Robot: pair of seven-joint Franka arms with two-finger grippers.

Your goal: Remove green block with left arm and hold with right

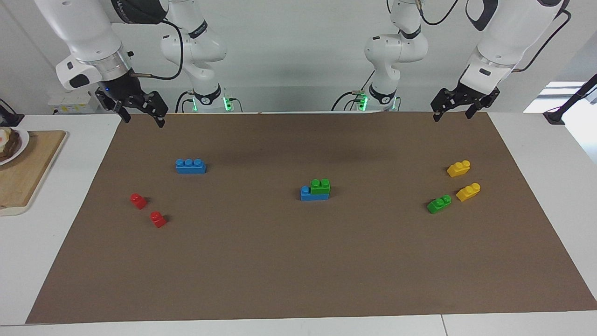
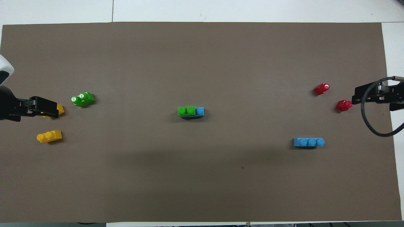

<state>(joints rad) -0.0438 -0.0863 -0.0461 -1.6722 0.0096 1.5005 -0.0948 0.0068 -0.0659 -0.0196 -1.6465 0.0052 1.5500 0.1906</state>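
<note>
Brown mat (image 1: 298,261): green block (image 1: 320,186) sits pressed onto a blue brick (image 1: 314,194) mid-table, untouched, while left gripper (image 1: 459,107) and right gripper (image 1: 140,113) hang open, empty, above the robots' edge, likely awaiting approach.

Brown mat (image 1: 298,261) over a white table (image 1: 536,326). Bright green block (image 1: 320,186) stacked on a blue brick (image 1: 313,195). Second blue brick (image 1: 190,166), three studs, same shade. Loose green brick (image 1: 439,204), white glints on its studs from overhead. Two yellow bricks (image 1: 458,168) (image 1: 468,192). Two red bricks (image 1: 138,200) (image 1: 158,219). White arms, both; black left gripper (image 1: 458,109) under a plain white wrist, black right gripper (image 1: 138,111) under a silver collar. Black cables, green lights at the bases. Pale wooden board (image 1: 28,172) with a white plate (image 1: 21,142), something dark brown on it.
</note>
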